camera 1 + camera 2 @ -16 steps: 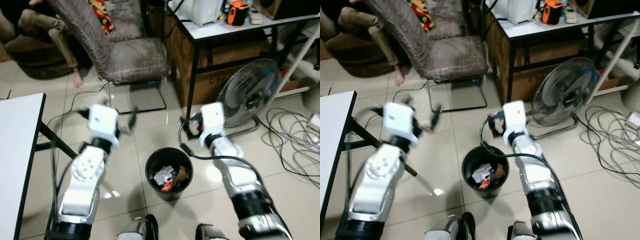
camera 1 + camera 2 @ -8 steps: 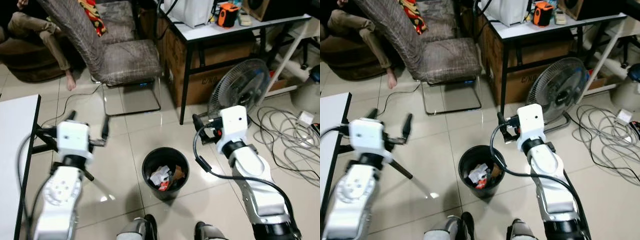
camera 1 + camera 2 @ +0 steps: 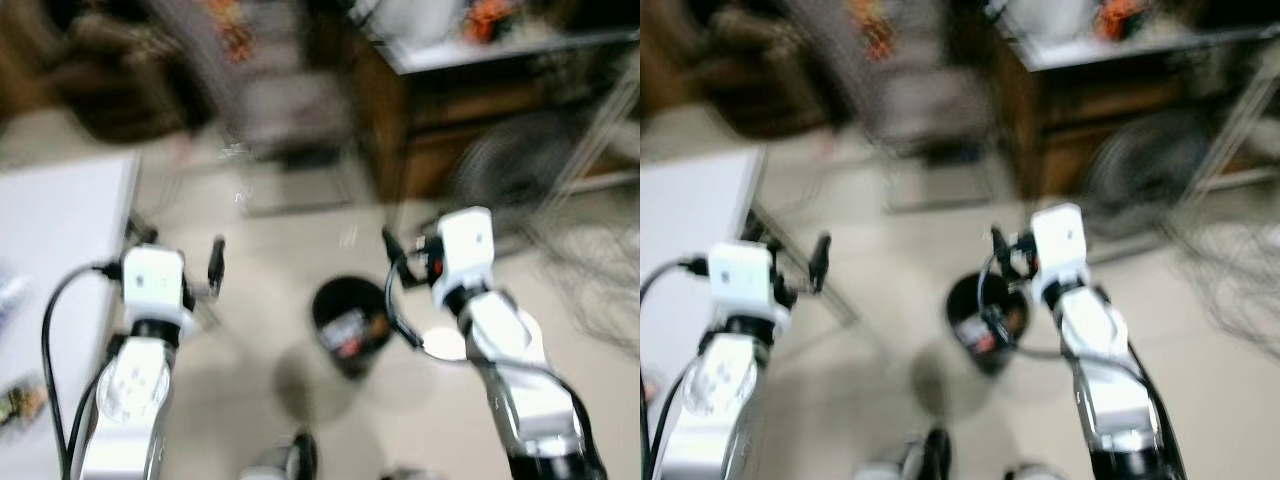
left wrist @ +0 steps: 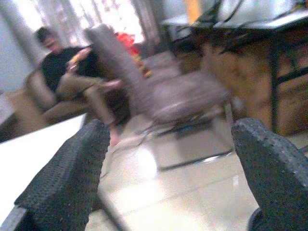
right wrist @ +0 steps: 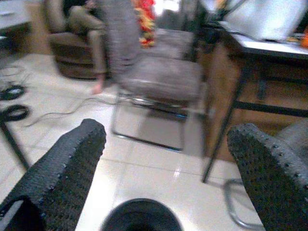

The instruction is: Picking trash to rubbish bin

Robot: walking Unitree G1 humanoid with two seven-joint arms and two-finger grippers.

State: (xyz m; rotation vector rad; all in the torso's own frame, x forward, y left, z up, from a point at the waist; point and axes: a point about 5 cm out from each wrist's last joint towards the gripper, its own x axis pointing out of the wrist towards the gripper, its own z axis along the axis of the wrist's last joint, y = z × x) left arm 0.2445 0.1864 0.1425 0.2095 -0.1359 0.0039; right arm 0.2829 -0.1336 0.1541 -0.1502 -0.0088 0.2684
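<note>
Black rubbish bin (image 3: 348,318) sits on the pale tiled floor (image 3: 270,250) in front of us, between our two arms and nearer the right one. We see trash (image 3: 345,335) inside it, white and reddish bits; head views are too blurred to tell the pieces apart.

Right gripper (image 5: 159,159) hangs above the bin's far rim, fingers (image 5: 62,173) spread wide apart, nothing between them. Bin rim shows just under it in the right wrist view.

Left gripper (image 4: 173,168) is held out over bare floor, left of the bin and well apart from it, fingers (image 4: 72,168) also wide apart and empty.

White table (image 3: 50,230) stands at our left, its edge just beside the left arm. A few small items lie on it, too smeared to identify.

Far side: grey padded chair (image 5: 159,77) on a metal frame, and to its right a desk (image 5: 269,45) with dark legs. Fan (image 3: 520,170) stands on the floor at far right, heavily blurred.

A person (image 4: 72,77) sits on a sofa beyond the chair, legs crossed, at far left.
</note>
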